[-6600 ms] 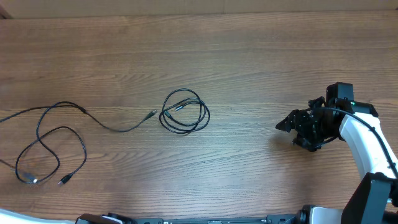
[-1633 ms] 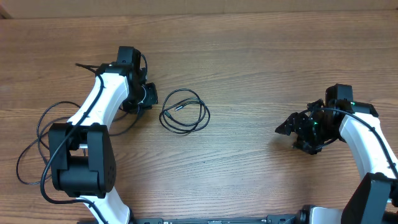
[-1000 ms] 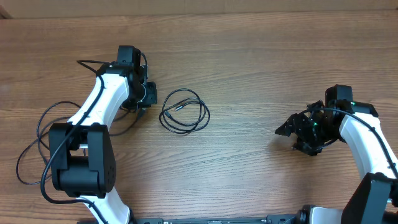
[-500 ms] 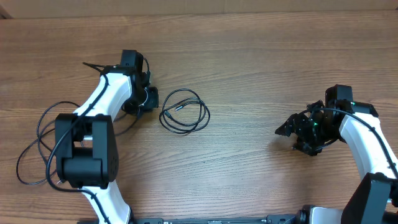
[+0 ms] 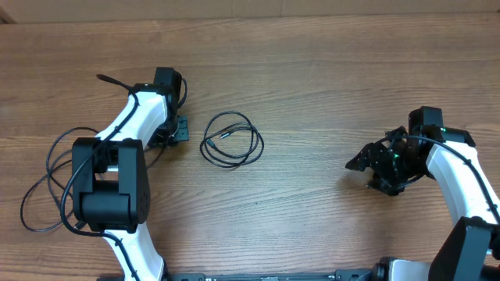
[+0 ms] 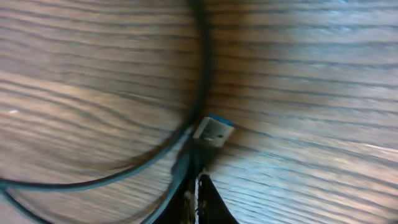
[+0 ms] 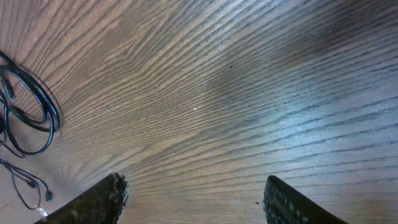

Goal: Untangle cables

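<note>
Left claw (image 6: 199,198) has its fingers pressed together on the cable (image 5: 49,160), pinching the cord right behind the silver plug (image 6: 215,131). The plug pokes out just past the fingertips. A black cord curves across just beyond the plug and sweeps off to the claw's left. I can't tell whether it is this cable's own slack. The rest of the cable trails back behind the claw in loose, crossing loops by the arm's base. The coil (image 5: 232,140) lies near the claw, apart from both fingers and plug. Right claw (image 7: 194,185) is spread wide over bare table (image 5: 312,70), holding nothing, with the coil well ahead of it.

The step, as I read it, is bringing the plug end back toward the loops behind the claw. To do it well:
- Keep the pinch on the stiff neck behind the plug, not on the shell
- Raise the plug a little so it clears the cord lying past the fingertips
- Move slowly and low, toward the loops and clear of the coil
- If a crossing behind the claw starts to cinch, stop and give slack rather than hauling through
</note>
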Available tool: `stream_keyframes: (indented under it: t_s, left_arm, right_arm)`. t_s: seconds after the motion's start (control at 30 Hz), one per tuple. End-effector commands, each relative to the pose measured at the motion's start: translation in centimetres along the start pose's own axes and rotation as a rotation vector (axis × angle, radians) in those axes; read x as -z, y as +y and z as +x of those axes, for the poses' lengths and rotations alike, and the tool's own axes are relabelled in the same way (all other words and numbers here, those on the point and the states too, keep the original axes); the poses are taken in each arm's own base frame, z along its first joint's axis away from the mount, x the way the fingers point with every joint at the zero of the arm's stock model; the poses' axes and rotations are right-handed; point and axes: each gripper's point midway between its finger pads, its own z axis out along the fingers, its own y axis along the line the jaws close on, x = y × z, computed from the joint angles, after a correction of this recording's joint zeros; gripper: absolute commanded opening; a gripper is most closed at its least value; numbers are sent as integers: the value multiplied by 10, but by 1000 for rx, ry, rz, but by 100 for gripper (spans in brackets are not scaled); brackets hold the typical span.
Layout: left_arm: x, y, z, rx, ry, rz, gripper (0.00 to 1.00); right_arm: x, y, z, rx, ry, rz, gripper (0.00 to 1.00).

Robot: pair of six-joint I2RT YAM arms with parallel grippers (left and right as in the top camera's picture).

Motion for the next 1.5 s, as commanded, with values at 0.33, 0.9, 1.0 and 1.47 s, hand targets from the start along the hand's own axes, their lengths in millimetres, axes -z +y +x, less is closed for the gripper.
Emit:
stream_keyframes:
  t_s: [0.33, 0.9, 1.0, 1.47]
  left_arm:
    - [-9, 68, 8, 183, 50, -170, 4]
    - [-21, 111, 33, 449, 182, -62, 26]
    - [-21, 97, 31, 455, 194, 17, 39]
    - [12, 81, 2, 461, 166, 183, 47]
  right_arm:
    - [7, 5, -4, 17, -25, -9, 70]
    - [7, 5, -4, 17, -25, -9, 70]
    - [7, 5, -4, 17, -25, -9, 70]
    - [7, 5, -5, 20, -31, -11, 70]
